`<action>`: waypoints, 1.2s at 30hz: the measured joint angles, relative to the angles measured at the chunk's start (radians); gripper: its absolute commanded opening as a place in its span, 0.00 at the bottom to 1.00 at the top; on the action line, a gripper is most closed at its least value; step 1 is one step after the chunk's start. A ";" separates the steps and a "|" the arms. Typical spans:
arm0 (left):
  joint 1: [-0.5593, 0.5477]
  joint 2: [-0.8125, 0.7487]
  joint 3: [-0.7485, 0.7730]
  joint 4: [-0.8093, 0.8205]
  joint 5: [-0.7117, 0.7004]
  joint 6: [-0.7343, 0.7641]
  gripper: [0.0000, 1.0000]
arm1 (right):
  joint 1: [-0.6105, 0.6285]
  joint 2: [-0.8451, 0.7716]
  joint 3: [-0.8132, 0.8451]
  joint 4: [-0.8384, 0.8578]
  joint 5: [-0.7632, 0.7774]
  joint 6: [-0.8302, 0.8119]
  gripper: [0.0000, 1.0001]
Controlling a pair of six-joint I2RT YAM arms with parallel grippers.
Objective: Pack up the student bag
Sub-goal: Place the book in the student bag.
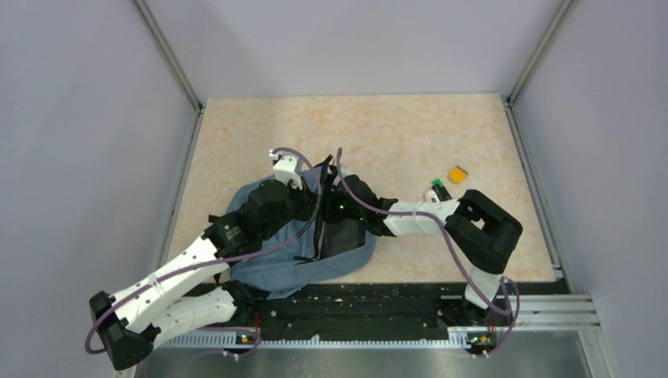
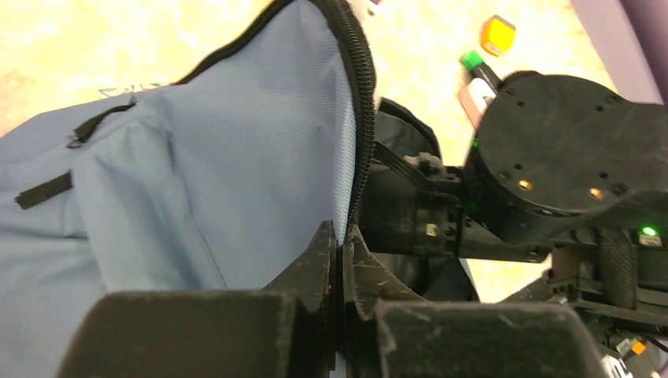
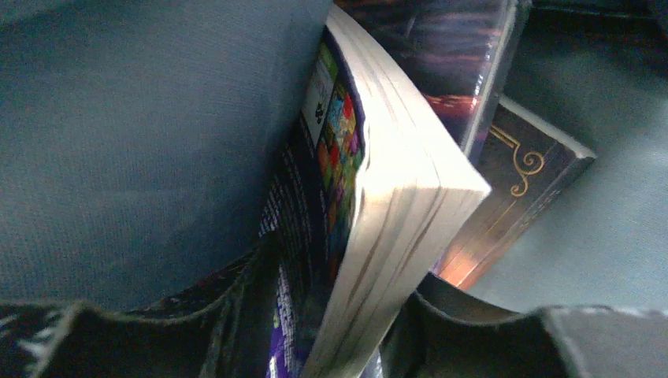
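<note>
The grey-blue student bag [image 1: 335, 264] lies at the near middle of the table with its zipped mouth held up. My left gripper [image 2: 340, 236] is shut on the fabric edge of the bag [image 2: 220, 157] beside the black zipper [image 2: 364, 94], and holds the opening raised. My right gripper [image 3: 362, 315] is inside the bag, open around a thick paperback book [image 3: 378, 213] with a colourful purple cover. Two more books lie deeper inside, one dark with gold ornament [image 3: 516, 169] and one glossy and dark [image 3: 449, 55]. In the top view the right wrist [image 1: 350, 206] reaches into the opening and its fingers are hidden.
A small orange item [image 1: 457, 174] and a small green-and-black item [image 1: 436, 189] lie on the table right of the bag, behind the right arm. They also show in the left wrist view, the orange item [image 2: 498, 35] and the green-and-black item [image 2: 473, 63]. Grey walls enclose the table; a metal rail [image 1: 536, 311] runs along the near edge.
</note>
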 measured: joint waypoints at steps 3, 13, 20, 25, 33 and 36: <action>0.048 0.009 0.007 -0.005 0.010 0.000 0.00 | -0.001 -0.013 0.011 -0.038 0.003 -0.079 0.76; 0.242 0.069 0.214 -0.172 -0.008 0.079 0.00 | -0.025 -0.367 0.014 -0.369 0.060 -0.309 0.97; 0.425 0.151 0.358 -0.311 -0.014 0.113 0.00 | -0.099 -0.694 0.007 -0.490 0.146 -0.404 0.99; 0.536 0.219 0.541 -0.408 -0.013 0.142 0.00 | -0.184 -0.789 -0.045 -0.524 0.204 -0.437 0.99; 0.613 0.338 0.761 -0.473 -0.014 0.195 0.00 | -0.212 -0.710 -0.200 -0.496 0.100 -0.404 0.98; 0.618 0.357 0.761 -0.491 -0.017 0.204 0.00 | -0.212 -0.705 -0.259 -0.428 0.044 -0.375 0.99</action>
